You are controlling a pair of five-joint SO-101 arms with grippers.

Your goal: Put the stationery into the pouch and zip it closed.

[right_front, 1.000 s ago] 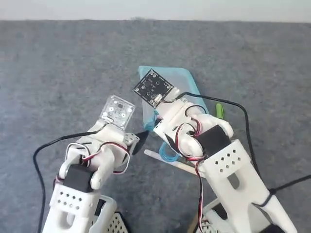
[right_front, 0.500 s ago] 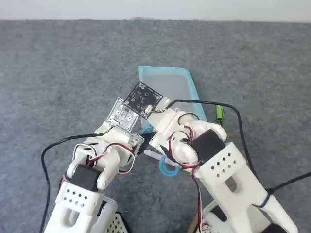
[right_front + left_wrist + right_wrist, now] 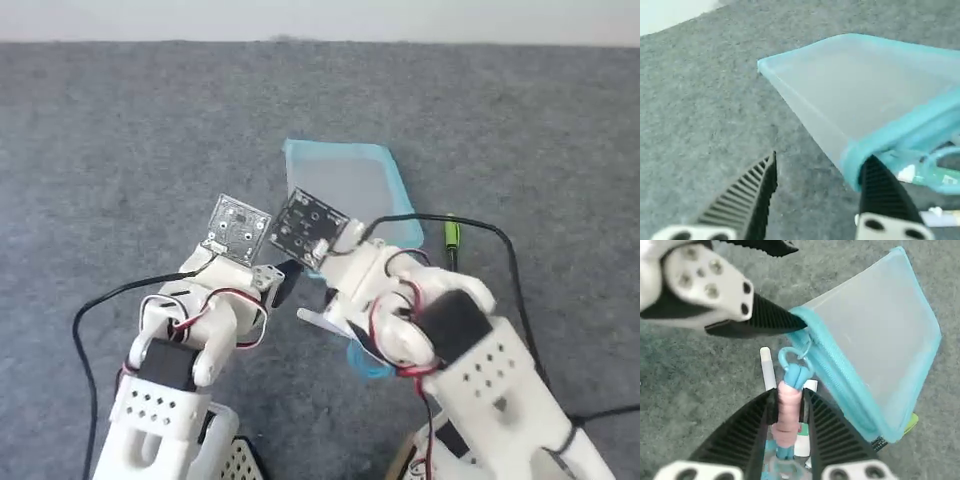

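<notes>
Right gripper (image 3: 790,391), jaws pinching the zip strap (image 3: 786,422), has pulled back; left gripper (image 3: 821,159), jaws spread, holds the pouch (image 3: 865,85) corner against one jaw, so the zip is probably opening.

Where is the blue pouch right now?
In the high view the pouch lies in the middle of the grey mat, just beyond both arms. The open left gripper is at its near corner, and the right gripper pinches the pink cord on its zip.

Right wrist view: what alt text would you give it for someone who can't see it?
The right tool is shut on a pink and blue pull cord at the end of a clear, blue-edged pouch on grey carpet. The open left tool has one fingertip at the pouch's corner.
</notes>
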